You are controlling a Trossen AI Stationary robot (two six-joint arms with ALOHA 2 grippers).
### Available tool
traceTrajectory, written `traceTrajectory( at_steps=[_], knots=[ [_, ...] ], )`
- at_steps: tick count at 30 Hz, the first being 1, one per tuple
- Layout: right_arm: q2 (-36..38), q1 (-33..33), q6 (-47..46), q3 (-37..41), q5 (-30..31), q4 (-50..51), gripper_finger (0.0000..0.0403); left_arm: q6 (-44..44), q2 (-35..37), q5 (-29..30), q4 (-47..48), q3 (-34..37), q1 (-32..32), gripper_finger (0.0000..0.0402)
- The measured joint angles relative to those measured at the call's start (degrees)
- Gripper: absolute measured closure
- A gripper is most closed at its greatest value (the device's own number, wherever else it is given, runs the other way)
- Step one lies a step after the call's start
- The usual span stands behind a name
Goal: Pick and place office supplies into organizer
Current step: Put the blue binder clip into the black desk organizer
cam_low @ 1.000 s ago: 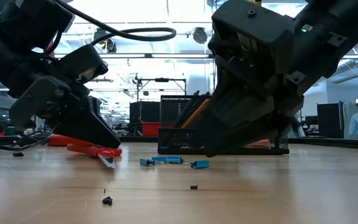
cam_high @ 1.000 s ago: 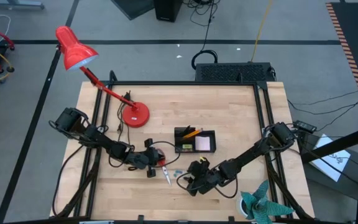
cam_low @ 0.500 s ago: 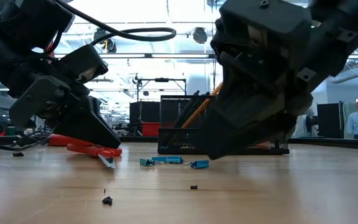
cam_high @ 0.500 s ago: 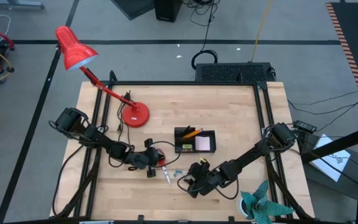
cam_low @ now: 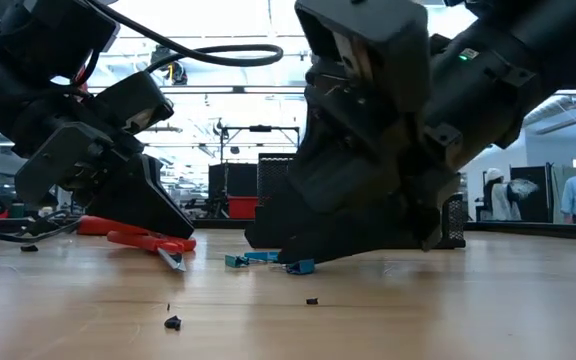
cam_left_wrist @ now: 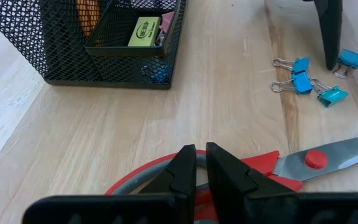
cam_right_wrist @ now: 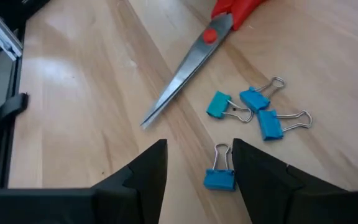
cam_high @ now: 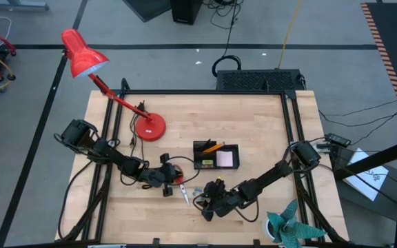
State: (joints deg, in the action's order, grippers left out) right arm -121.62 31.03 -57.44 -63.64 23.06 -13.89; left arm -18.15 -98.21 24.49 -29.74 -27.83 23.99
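- Right gripper, jaws spread, hangs over a lone small blue metal binder clip; three more lie just beside it.
- I'd centre the clip's body between the fingers before squeezing.
- Left gripper is clenched on the red-handled steel scissors, near the clips.
- The black mesh organizer stands beyond the clips with bare table between.

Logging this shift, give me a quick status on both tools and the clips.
Left tool shut on scissors handle, low on table. Right tool open, straddling lone blue clip. Three more clips loose nearby. Nothing blocking.
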Motion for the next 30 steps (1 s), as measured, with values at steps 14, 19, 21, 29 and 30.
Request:
traceTrajectory(
  at_steps=[14,19,21,29,30],
  knots=[
    [0.07,2.51,19.35,0.09,2.44,8.42,0.0229,0.0,0.01,-0.02,0.11,-0.02,0.0,0.0355],
    [0.13,3.09,18.82,0.1,2.78,11.55,0.0229,-0.02,0.02,-0.04,0.09,-0.02,0.0,0.0355],
    [0.11,3.53,17.6,0.47,4.13,11.63,0.0229,-0.02,0.02,-0.04,0.07,-0.02,0.0,0.0355],
    [0.19,3.89,11.48,1.73,6.65,10.12,0.0239,-0.04,0.02,-0.04,0.07,-0.02,0.0,0.0355],
    [0.14,3.91,10.88,1.8,7.05,9.61,0.0241,-0.04,0.02,-0.04,0.07,-0.02,0.0,0.0355]
  ],
)
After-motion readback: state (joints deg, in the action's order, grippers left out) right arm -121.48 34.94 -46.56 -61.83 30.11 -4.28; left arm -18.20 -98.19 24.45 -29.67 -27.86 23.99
